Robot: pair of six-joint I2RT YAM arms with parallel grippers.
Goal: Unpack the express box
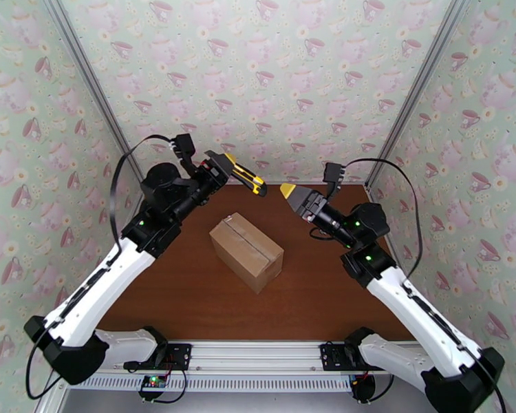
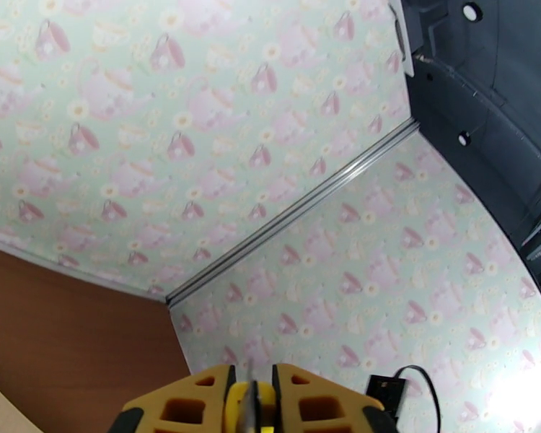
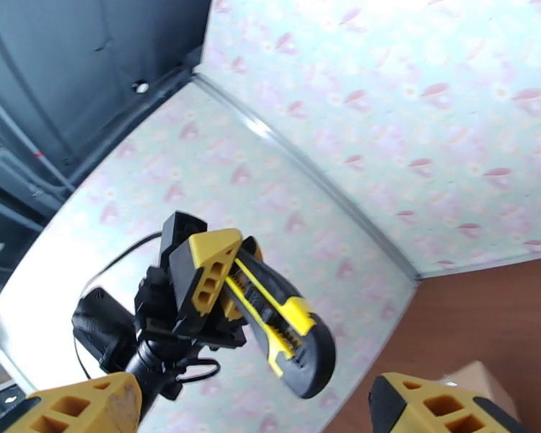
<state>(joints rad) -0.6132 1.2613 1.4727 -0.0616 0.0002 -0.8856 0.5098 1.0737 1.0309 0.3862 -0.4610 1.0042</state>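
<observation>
Bases of both arms sit bolted to the rail (image 1: 258, 352) at your near edge, left arm on the left. Past them the brown table (image 1: 182, 304) runs back to the walls (image 1: 278, 77), which are papered with teacups.

The box (image 1: 246, 251) stands about mid-table, between the two arms and turned at an angle to the table edges. Its top flaps lie shut, with a seam line running along the lid. Neither gripper touches it, and both are raised beyond it toward the far end of the table.

Your left gripper (image 1: 225, 162) is up at the far left, clenched on a yellow-and-black knife (image 1: 250, 178). The right wrist camera shows the grip clearly: the yellow fingers pinch one end, and the handle sticks out with its rounded black end pointing toward the other arm. In the left wrist view a thin grey edge sits between the fingers, but you can't tell whether the blade is out.

Your right gripper (image 1: 290, 194) is at the far right, facing the knife. Its fingers are spread wide and hold nothing — in its own camera they stand at the two bottom corners with the knife's black end seen between them, farther off. From above, a small gap separates the knife's tip from this gripper, so they are near but apart.
</observation>
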